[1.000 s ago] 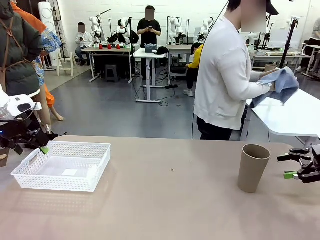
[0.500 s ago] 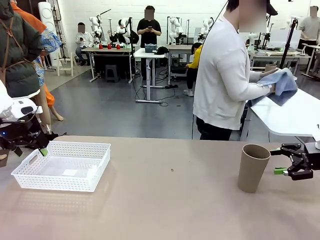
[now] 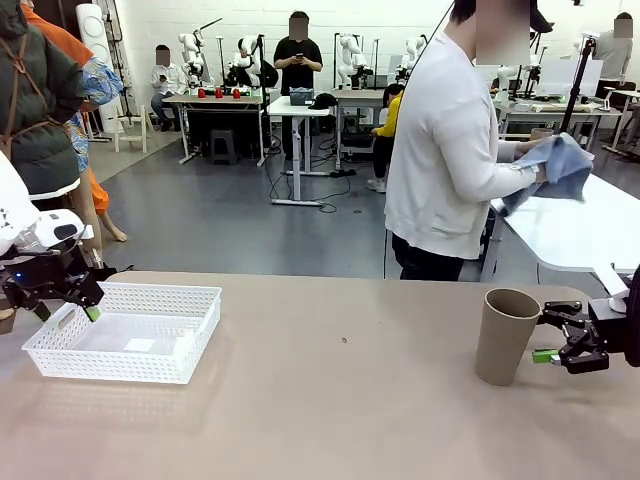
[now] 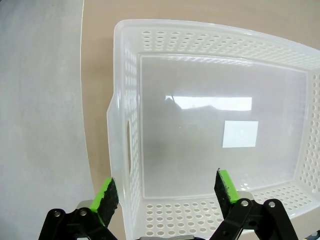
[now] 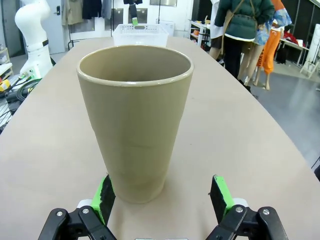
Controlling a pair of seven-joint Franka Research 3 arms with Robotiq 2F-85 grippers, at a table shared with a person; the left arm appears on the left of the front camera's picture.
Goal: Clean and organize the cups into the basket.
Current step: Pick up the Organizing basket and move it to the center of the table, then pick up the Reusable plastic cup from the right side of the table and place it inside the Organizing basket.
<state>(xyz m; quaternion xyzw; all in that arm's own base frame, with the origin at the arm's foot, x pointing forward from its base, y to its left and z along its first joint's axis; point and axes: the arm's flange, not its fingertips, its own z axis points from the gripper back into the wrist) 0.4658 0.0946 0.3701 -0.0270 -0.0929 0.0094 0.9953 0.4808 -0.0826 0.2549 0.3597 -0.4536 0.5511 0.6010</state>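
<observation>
Beside tan cup (image 3: 505, 335), open right hand (image 3: 546, 335) moved nearer.

A lab hall: workbenches (image 3: 213, 98) and trailing cables (image 3: 318, 205).

In the front view the right arm (image 3: 630, 322) is cut off at 3 o'clock, the left arm (image 3: 40, 232) at 9. At 2 o'clock the cloth (image 3: 562, 168) hides most of what the person (image 3: 440, 150) holds. In the left wrist view the basket (image 4: 200, 31) runs off the edge at 3 o'clock.
</observation>
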